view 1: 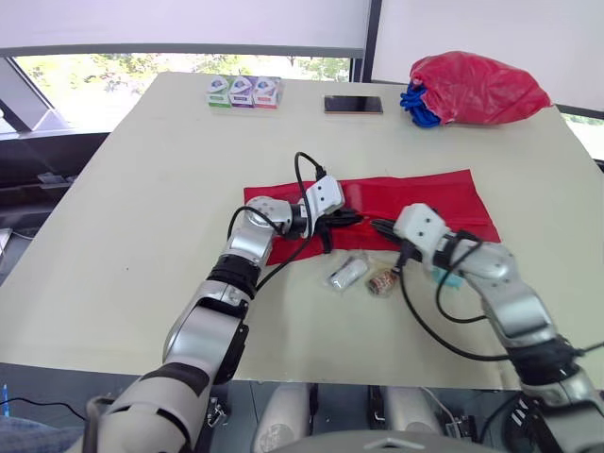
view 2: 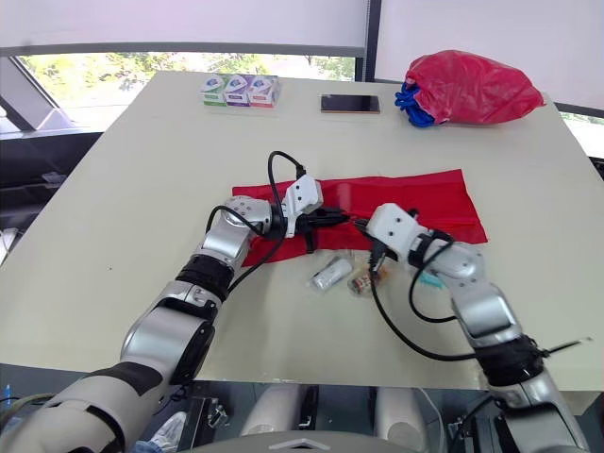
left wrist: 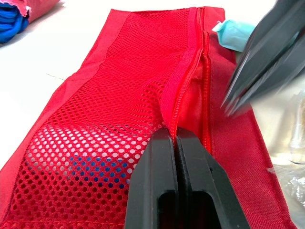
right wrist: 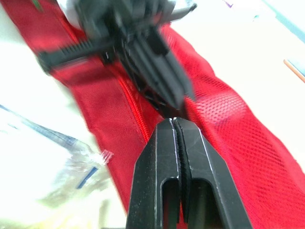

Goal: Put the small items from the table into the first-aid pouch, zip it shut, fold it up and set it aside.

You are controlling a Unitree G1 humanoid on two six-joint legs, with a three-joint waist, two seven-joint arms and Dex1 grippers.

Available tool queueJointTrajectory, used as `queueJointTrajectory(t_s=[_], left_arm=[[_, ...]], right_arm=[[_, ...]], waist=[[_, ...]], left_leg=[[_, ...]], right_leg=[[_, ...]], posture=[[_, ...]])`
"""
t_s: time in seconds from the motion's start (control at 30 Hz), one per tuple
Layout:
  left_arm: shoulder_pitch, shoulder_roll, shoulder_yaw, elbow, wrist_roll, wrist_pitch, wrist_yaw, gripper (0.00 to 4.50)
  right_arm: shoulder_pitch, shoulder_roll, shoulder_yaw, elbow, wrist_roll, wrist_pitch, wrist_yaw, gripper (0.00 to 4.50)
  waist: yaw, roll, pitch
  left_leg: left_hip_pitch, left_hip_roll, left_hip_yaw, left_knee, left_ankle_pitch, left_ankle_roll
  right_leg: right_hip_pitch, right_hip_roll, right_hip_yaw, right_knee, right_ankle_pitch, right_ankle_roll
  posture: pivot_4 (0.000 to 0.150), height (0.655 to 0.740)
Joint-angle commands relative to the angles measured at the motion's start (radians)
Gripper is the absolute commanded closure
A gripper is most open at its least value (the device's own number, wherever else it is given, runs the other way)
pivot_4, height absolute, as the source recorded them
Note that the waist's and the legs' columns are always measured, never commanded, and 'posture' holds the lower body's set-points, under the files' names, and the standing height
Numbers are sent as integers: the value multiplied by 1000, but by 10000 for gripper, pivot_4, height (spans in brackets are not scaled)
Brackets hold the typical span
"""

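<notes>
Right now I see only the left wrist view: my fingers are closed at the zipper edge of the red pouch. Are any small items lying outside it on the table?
Observer: Yes. A clear-wrapped roll and a small brown packet lie on the table just in front of the pouch.
Operator: Is the blurred gripper beside mine open?
Observer: No. The right gripper is pressed shut, its tips at the pouch's zipper, close to the left gripper.
Operator: What lies at the far edge of the table?
Observer: Three small boxes in a row, and a phone to their right.
</notes>
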Motion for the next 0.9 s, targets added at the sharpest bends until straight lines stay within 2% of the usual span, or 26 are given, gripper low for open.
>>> queueJointTrajectory(t_s=[0.03, 0.13, 0.23, 0.3, 0.43, 0.47, 0.67, 0.8, 0.9], left_arm=[[-31, 15, 16, 24, 0, -37, -1, 45000], [-39, 26, 16, 48, 1, -57, -7, 45000], [-43, 50, 16, 77, 8, -87, -21, 45000], [-48, 63, 15, 100, 12, -108, -28, 45000], [-63, 86, 20, 147, 23, -144, -38, 45000], [-66, 93, 20, 157, 27, -154, -39, 45000], [-70, 134, 23, 189, 28, -204, -76, 45000], [-73, 141, 22, 202, 31, -219, -77, 45000], [-79, 138, 22, 206, 32, -221, -76, 45000]], right_arm=[[60, -71, -148, -131, 168, 47, 88, 44426], [139, -165, -262, -165, 288, 71, 191, 44426], [214, -285, -402, -179, 439, 108, 335, 31994], [237, -344, -478, -176, 532, 142, 402, 21398], [283, -448, -596, -144, 632, 198, 512, 2495], [290, -469, -625, -134, 657, 213, 532, 298], [278, -560, -739, -82, 727, 264, 589, 298], [280, -583, -738, -80, 725, 266, 603, 298], [239, -590, -677, -98, 710, 255, 595, 298]], waist=[[0, 0, 0], [-2, 0, 0], [0, 0, 0], [-6, 0, 0], [-3, 0, 0], [-3, 0, 0], [-3, -1, 0], [0, -1, 0], [1, -1, 0]], left_leg=[[0, 0, 0, 0, 0, 0], [0, 0, 0, 0, 0, 0], [0, 1, 0, 0, 0, 0], [1, 2, 1, 0, 0, 0], [2, 5, 1, 0, 0, 0], [1, 5, 1, 0, 0, 1], [1, 6, 2, 0, -1, 1], [1, 6, 2, 0, -1, 1], [1, 6, 2, 0, -1, 1]], right_leg=[[0, 0, 0, 0, 0, 0], [0, 0, 0, 0, 0, 0], [1, 0, 0, 0, 0, 0], [1, 0, 1, -1, 0, 0], [2, 0, 0, -1, 0, 0], [2, 0, 0, -1, 0, 0], [2, 0, 1, -2, 0, 0], [2, 0, 1, -3, 0, 0], [2, 0, 1, -3, 0, 0]], posture=[[1500, 7400], [1500, 7400], [1500, 7400], [1500, 7400], [1500, 7400], [1500, 7400], [1500, 7400], [1500, 7400], [1500, 7400]])
